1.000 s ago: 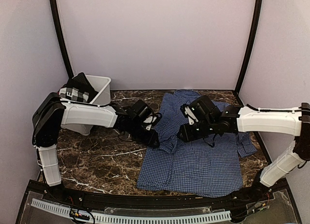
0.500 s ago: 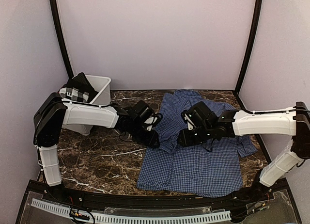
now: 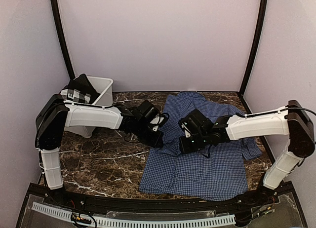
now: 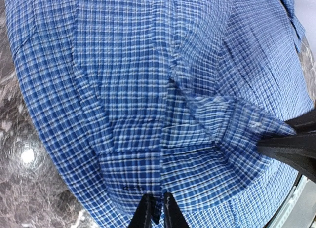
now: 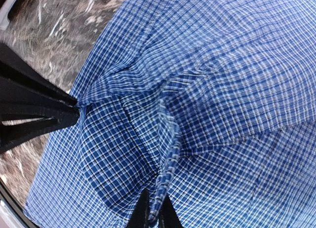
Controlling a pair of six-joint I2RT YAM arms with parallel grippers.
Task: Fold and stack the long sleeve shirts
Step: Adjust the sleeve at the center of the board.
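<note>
A blue checked long sleeve shirt [image 3: 207, 164] lies spread on the dark marble table, collar toward the back wall. My left gripper [image 3: 157, 139] sits at the shirt's left edge, shut on a fold of the cloth [image 4: 123, 90]; its two fingers [image 4: 144, 215] pinch the fabric. My right gripper [image 3: 183, 145] is close beside it, over the shirt's middle, shut on a raised ridge of the same shirt [image 5: 222, 90]. Each wrist view shows the other gripper's dark fingers [image 5: 34, 114] gripping the cloth nearby.
A white plastic bin [image 3: 104, 82] stands at the back left, tilted, with black-and-white checked cloth [image 3: 78, 92] in it. Bare marble table [image 3: 98, 164] lies left of the shirt. Black frame posts [image 3: 59, 35] rise at both back corners.
Both grippers have closed on the shirt's cloth. The right gripper has slid left and nearer, toward the left gripper. The left gripper has barely moved.
</note>
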